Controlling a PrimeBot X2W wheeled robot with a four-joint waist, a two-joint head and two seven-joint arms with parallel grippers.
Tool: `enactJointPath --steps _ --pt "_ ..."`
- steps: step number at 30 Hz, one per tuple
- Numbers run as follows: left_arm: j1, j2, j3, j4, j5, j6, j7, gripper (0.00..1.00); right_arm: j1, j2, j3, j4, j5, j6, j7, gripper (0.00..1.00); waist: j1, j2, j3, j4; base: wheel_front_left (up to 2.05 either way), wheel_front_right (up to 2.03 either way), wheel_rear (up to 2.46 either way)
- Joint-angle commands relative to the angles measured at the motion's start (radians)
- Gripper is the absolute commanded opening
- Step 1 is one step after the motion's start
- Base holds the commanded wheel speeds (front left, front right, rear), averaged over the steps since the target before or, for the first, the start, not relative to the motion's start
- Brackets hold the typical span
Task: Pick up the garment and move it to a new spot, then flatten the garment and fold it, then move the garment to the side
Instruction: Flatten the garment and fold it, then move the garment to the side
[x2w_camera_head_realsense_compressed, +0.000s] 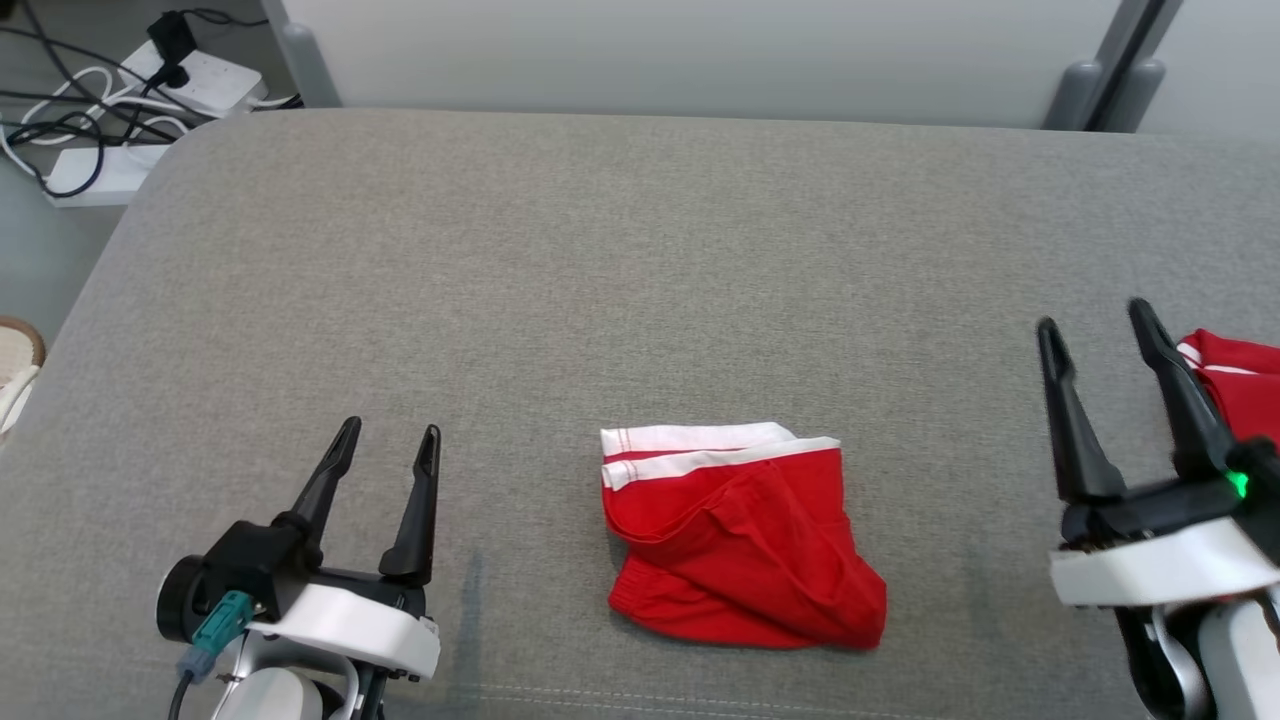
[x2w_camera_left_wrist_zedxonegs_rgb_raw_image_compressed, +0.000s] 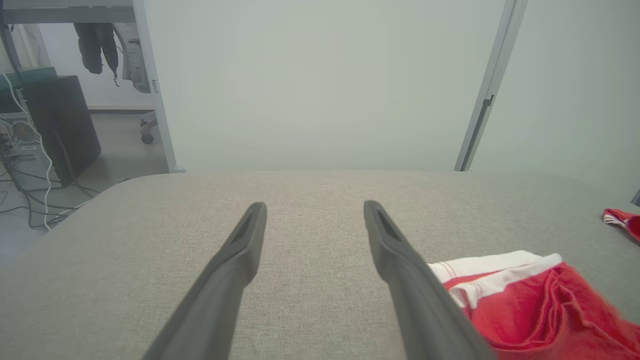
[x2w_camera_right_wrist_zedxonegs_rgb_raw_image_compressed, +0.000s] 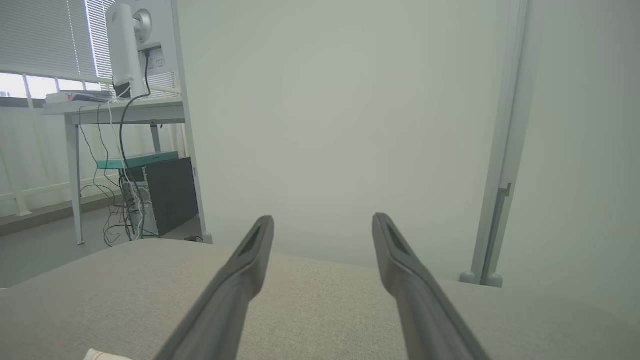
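Grey cushioned surface (x2w_camera_head_realsense_compressed: 640, 250) is stretching wide, with the red garment (x2w_camera_head_realsense_compressed: 735, 540) lying crumpled near its front edge, between the arms. Both the left gripper (x2w_camera_head_realsense_compressed: 390, 432) and the right gripper (x2w_camera_head_realsense_compressed: 1092, 316) are hovering spread and empty; pinching both ends of the white waistband (x2w_camera_head_realsense_compressed: 700, 450) evenly is looking wisest

Place: probably an office or lab workroom; the far end is hard to make out.
Desk: white desk (x2w_camera_right_wrist_zedxonegs_rgb_raw_image_compressed: 125, 111) with a monitor (x2w_camera_right_wrist_zedxonegs_rgb_raw_image_compressed: 131, 42), beside window blinds (x2w_camera_right_wrist_zedxonegs_rgb_raw_image_compressed: 45, 35).
Floor: computer tower (x2w_camera_right_wrist_zedxonegs_rgb_raw_image_compressed: 167, 195), tangled cables (x2w_camera_right_wrist_zedxonegs_rgb_raw_image_compressed: 112, 225), power strips (x2w_camera_head_realsense_compressed: 200, 75).
Walls: pale partition panels (x2w_camera_head_realsense_compressed: 700, 50) behind a grey padded worktop (x2w_camera_head_realsense_compressed: 640, 280).
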Motion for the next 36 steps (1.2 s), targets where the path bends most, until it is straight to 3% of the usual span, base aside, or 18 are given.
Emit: enactJointPath --steps 1,5,12,23,28,36 --pt "-0.016 0.014 0.042 -0.032 0.011 0.009 -0.010 1.00 0.023 -0.002 -0.011 -0.036 -0.029 0.000 -0.013 1.00 0.0000 0.0000 -0.005 -0.015 0.00 0.00 0.00" --pt "0.002 0.018 0.058 -0.036 0.013 0.017 -0.010 1.00 0.109 0.012 -0.074 -0.038 -0.068 0.000 -0.013 1.00 0.0000 0.0000 -0.016 -0.046 0.00 0.00 0.00" --pt "0.040 0.030 0.083 -0.051 0.022 0.034 -0.010 1.00 0.223 0.058 -0.097 -0.014 -0.070 0.000 -0.013 1.00 0.0000 0.0000 -0.035 -0.081 0.00 0.00 0.00" --pt "0.046 0.038 0.080 -0.063 0.028 0.043 -0.010 1.00 0.229 0.068 -0.080 0.025 -0.046 0.000 -0.013 1.00 0.0000 0.0000 -0.028 -0.072 0.00 0.00 0.00" --pt "0.025 0.034 0.065 -0.063 0.029 0.040 -0.010 1.00 0.165 0.027 -0.011 0.105 0.007 0.000 -0.013 1.00 0.0000 0.0000 -0.014 -0.053 0.00 0.00 0.00" --pt "-0.017 0.015 0.032 -0.060 0.025 0.032 -0.010 1.00 0.022 -0.059 0.220 0.331 0.124 0.000 -0.003 1.00 0.0000 0.0000 0.023 0.022 0.00 0.00 0.00"
